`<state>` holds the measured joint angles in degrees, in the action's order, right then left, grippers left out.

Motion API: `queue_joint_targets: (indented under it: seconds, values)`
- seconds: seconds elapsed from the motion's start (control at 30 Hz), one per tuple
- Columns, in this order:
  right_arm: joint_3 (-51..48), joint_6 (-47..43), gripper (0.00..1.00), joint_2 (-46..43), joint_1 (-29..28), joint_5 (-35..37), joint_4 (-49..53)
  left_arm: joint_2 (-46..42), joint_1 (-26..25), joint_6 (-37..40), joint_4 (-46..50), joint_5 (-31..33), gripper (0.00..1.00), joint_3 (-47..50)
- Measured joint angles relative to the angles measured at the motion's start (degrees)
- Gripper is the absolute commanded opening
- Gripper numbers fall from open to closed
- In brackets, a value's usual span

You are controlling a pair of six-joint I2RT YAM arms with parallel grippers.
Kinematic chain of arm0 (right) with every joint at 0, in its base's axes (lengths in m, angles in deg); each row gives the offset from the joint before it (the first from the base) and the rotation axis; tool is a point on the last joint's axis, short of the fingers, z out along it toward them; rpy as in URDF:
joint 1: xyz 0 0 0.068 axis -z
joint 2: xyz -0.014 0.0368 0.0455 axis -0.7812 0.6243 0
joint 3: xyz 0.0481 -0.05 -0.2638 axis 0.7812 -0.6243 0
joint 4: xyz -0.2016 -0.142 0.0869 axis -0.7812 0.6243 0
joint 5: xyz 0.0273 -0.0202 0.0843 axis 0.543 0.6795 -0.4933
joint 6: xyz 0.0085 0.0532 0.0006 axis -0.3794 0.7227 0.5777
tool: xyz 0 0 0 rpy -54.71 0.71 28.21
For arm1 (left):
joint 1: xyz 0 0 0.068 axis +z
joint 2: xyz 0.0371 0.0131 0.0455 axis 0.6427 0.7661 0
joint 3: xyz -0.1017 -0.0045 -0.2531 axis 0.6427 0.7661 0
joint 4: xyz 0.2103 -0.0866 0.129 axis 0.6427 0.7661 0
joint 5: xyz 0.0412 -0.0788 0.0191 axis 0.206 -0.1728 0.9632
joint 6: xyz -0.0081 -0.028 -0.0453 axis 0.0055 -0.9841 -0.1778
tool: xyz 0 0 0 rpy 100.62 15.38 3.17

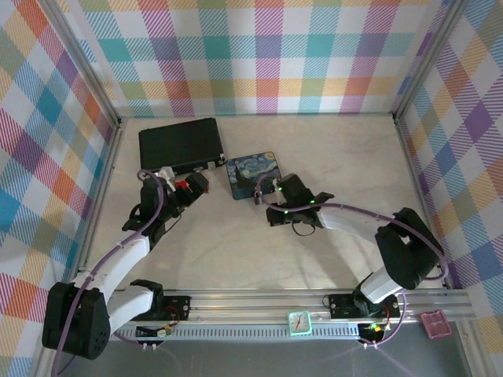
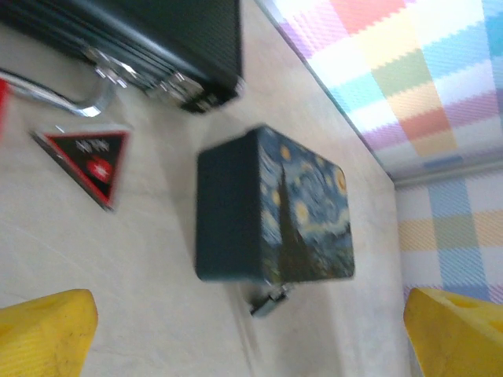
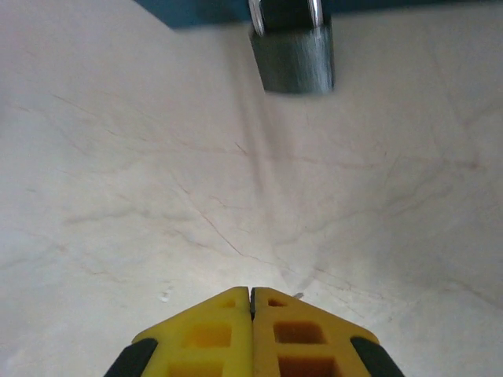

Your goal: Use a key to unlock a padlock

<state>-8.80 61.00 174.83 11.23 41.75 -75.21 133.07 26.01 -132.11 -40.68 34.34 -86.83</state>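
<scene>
The small grey padlock (image 3: 292, 59) hangs by its shackle from the near edge of the blue starry-night tin (image 1: 253, 174). In the left wrist view the padlock (image 2: 271, 302) pokes out below the tin (image 2: 275, 212). My right gripper (image 3: 251, 292) is low over the table just short of the padlock, its yellow fingers pressed together. A thin grey tip of the key (image 3: 297, 296) peeps out beside the right finger. My left gripper (image 2: 251, 338) is wide open to the left of the tin, with nothing between its fingers.
A black case (image 1: 179, 144) with silver latches lies at the back left, beside the tin. A red triangle piece (image 2: 86, 157) lies on the table near the case. Plaid walls enclose the table on three sides. A pink box (image 1: 436, 323) sits on the front rail.
</scene>
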Motion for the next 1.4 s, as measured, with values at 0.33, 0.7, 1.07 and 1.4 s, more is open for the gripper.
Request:
queue_joint_targets:
  seconds: [0.33, 0.7, 1.07, 1.4]
  values:
    - [-2.7, -2.8, 0.00, -5.0, 8.2, -8.9, -2.1, 6.2, -13.0, -3.1, -2.7, 1.9, 1.00, -2.7]
    - [-10.6, 6.2, 0.39, -6.6, 8.2, 1.8, 3.1, 15.4, -15.9, -4.0, -4.1, 2.8, 1.00, -8.5]
    - [-8.4, 6.5, 0.55, -8.4, 8.2, 12.4, 15.4, 21.3, -16.0, -1.6, -3.6, 3.3, 1.00, -15.4]
    - [-5.1, 5.8, 0.55, -6.6, 4.2, 13.1, 19.0, 25.7, -15.9, -0.5, -4.0, 3.8, 1.00, -17.6]
